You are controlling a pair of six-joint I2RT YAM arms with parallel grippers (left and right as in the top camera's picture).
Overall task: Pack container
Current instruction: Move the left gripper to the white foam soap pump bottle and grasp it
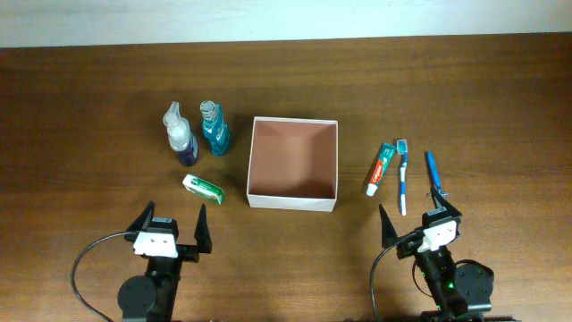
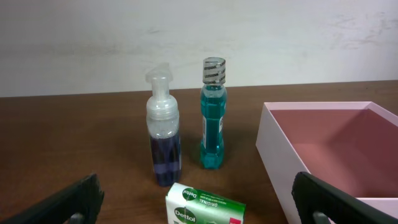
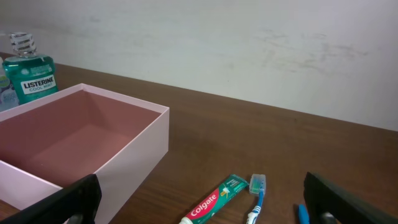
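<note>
The container [image 1: 293,201], a square shallow box with white walls and a reddish-brown inside, stands empty mid-table; it also shows in the left wrist view [image 2: 280,155] and the right wrist view [image 3: 146,146]. Left of it stand a purple foam-pump bottle [image 1: 182,139] [image 2: 164,137] and a teal mouthwash bottle [image 1: 214,131] [image 2: 212,121] [image 3: 28,78], with a green soap box [image 1: 203,188] [image 2: 205,206] in front. Right of it lie a toothpaste tube [image 1: 380,168] [image 3: 217,198], a toothbrush [image 1: 402,174] [image 3: 255,196] and a blue razor [image 1: 433,173]. My left gripper [image 1: 167,222] and right gripper [image 1: 420,216] are open and empty, near the front edge.
The brown wooden table [image 1: 89,107] runs back to a white wall [image 1: 268,18]. Black cables loop from the arm bases at the front edge [image 1: 85,264].
</note>
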